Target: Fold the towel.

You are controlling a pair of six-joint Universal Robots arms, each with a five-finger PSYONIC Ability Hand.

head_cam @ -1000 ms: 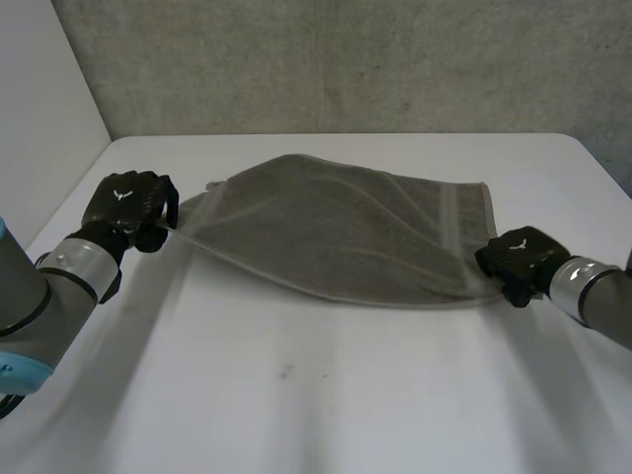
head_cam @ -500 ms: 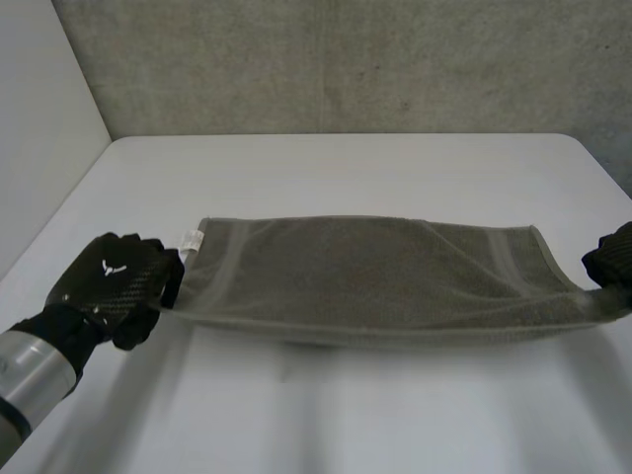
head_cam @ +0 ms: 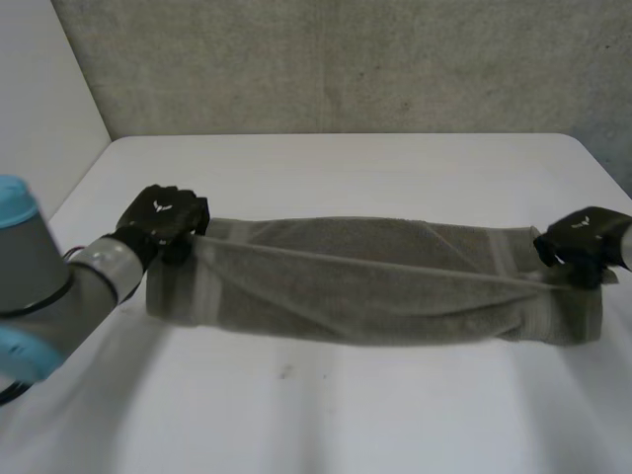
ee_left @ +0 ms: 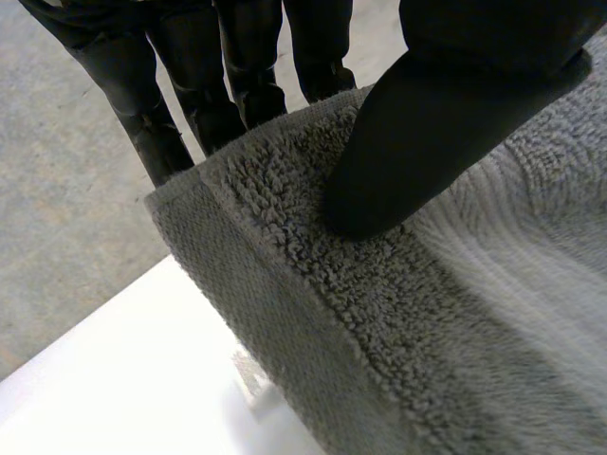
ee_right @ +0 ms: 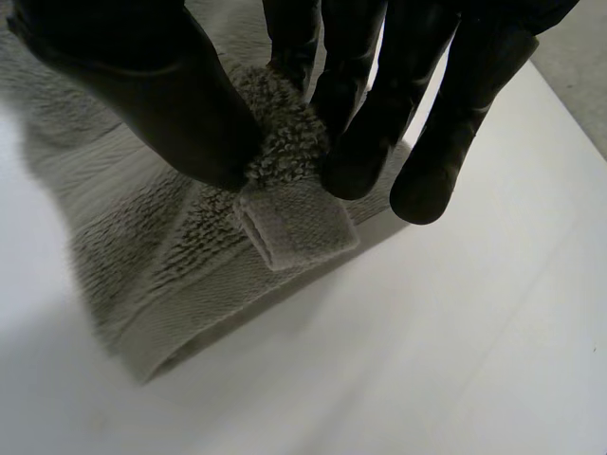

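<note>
Now our hands are farther out, and the towel point(head_cam: 365, 296) lies doubled on the table point(head_cam: 346, 415) between them. Our left hand point(head_cam: 163, 219) and right hand point(head_cam: 583, 237) each pinch a corner, keeping its edge straight.

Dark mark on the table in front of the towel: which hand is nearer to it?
Left. The left hand pinches the towel at one end, behind and left of the dark mark; the right hand pinches the opposite end, much farther off to the mark's right.
</note>
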